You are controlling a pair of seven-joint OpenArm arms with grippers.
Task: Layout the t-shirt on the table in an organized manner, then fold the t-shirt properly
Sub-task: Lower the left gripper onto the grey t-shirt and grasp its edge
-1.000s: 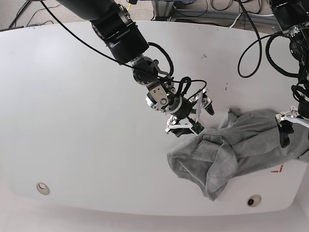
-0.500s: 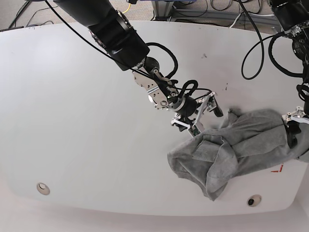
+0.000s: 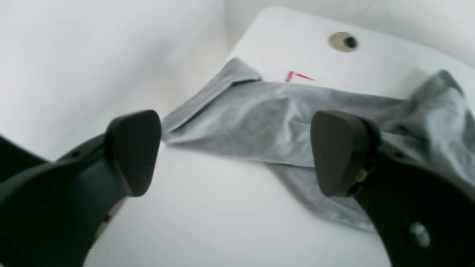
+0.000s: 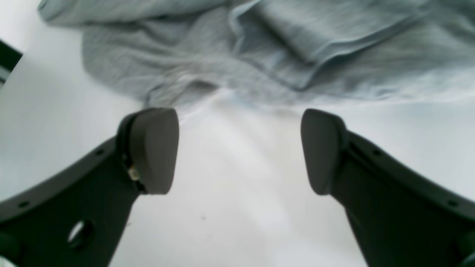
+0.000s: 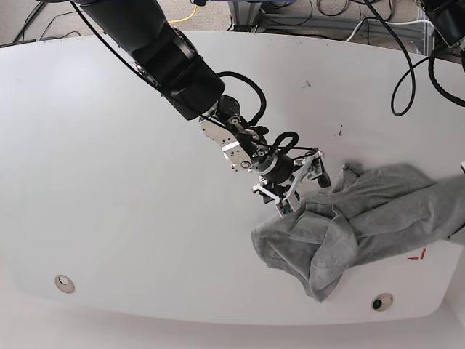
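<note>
Looking down the right wrist view, I had the right gripper [image 4: 239,148] spread wide over bare table [image 4: 230,222], with nothing between its pads. The t-shirt [image 4: 259,48] lay just ahead of the fingertips, its nearest rumpled edge a little short of the gap, so the cloth was forward of the jaws and not yet inside them. A folded hem ran across that view more or less in line with the jaw opening.

From the base camera, the t-shirt [image 5: 363,218] sat bunched at the table's [image 5: 109,182] near right corner, its long axis running from the lower left lobe up toward the right edge, over the red tape mark [image 5: 417,254]. The right gripper [image 5: 294,185] hovered at the heap's upper left edge.

My left gripper [image 3: 237,148] was also wide open and empty, with the t-shirt [image 3: 267,122] stretched across well below and beyond its pads. I could barely see that arm in the base view.

I judged the right arm better placed for a first pinch, needing only a short push forward and down onto the near edge.
</note>
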